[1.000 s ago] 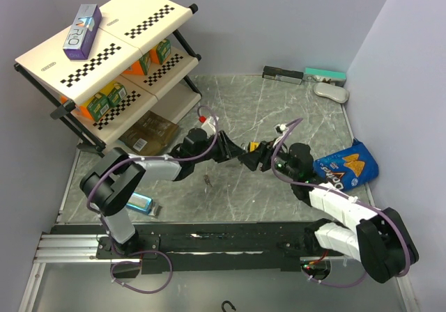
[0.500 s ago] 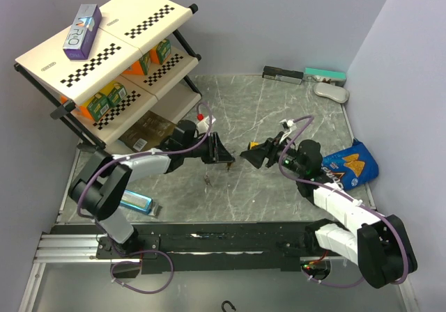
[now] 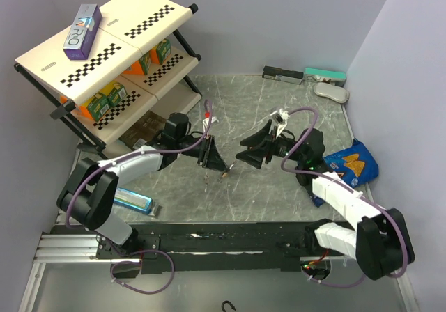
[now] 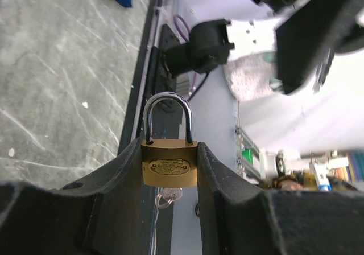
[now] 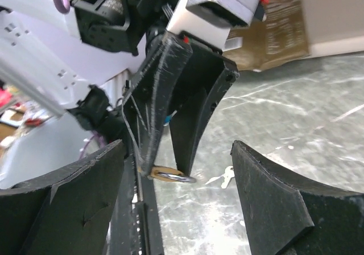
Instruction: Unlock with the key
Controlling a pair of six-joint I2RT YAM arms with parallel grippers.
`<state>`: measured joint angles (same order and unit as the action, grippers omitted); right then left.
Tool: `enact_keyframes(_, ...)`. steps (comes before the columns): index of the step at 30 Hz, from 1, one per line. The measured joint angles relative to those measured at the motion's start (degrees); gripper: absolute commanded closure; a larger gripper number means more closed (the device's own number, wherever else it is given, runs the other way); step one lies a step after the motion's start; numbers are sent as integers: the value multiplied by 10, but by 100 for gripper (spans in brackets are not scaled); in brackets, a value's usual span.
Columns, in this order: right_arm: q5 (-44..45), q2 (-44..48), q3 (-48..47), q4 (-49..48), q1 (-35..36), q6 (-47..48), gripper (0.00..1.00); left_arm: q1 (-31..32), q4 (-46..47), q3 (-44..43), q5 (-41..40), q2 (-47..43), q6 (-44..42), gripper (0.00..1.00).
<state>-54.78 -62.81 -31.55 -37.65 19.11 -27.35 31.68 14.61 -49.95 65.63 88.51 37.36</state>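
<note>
Cartons (image 3: 106,100) line shelf (image 3: 136,7); padlock (image 4: 169,164) clamped in left jaws.

Bright even light, soft shadows; left wrist background overexposed, blurred; padlock (image 4: 165,165) sharp

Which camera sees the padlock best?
The left wrist view: the padlock sits large and centred, brass body and steel shackle clear, pinched in the left gripper. The right wrist view shows only its end poking below that gripper. From the top it is barely visible.
</note>
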Motion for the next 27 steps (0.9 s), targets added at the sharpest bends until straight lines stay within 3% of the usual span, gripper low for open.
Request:
enact_keyframes(8, -51, -75, 0, -82, 24, -48, 23, -3, -7, 0, 32, -17, -22, 99)
enact_keyframes(27, -72, -81, 10, -114, 59, -57, 47, -17, 89, 28, 43, -17, 49, 99)
